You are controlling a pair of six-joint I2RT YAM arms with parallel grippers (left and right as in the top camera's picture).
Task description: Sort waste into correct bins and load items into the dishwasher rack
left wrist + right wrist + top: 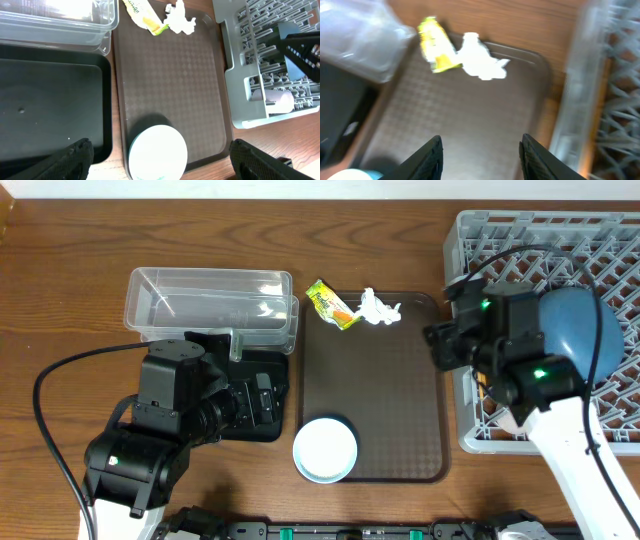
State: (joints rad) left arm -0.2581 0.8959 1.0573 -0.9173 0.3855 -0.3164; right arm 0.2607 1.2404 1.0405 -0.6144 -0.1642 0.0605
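A yellow-green snack wrapper (331,305) and a crumpled white tissue (378,308) lie at the far end of the brown serving tray (400,410). A round bowl, white with a mint rim (325,450), sits at the tray's near left corner. The dark-blue bowl-plate (580,330) stands in the grey rack (530,240), and a pink cup (278,99) lies in it. My left gripper (160,161) is open and empty above the black tray. My right gripper (482,150) is open and empty over the tray, short of the wrapper (436,45) and tissue (480,62). No chopsticks show clearly.
The clear tub (210,305) stands at the back left, with the black tray (50,100) in front of it, partly under my left arm. The rack's wall (575,100) borders the brown tray on the right. The right wrist view is blurred.
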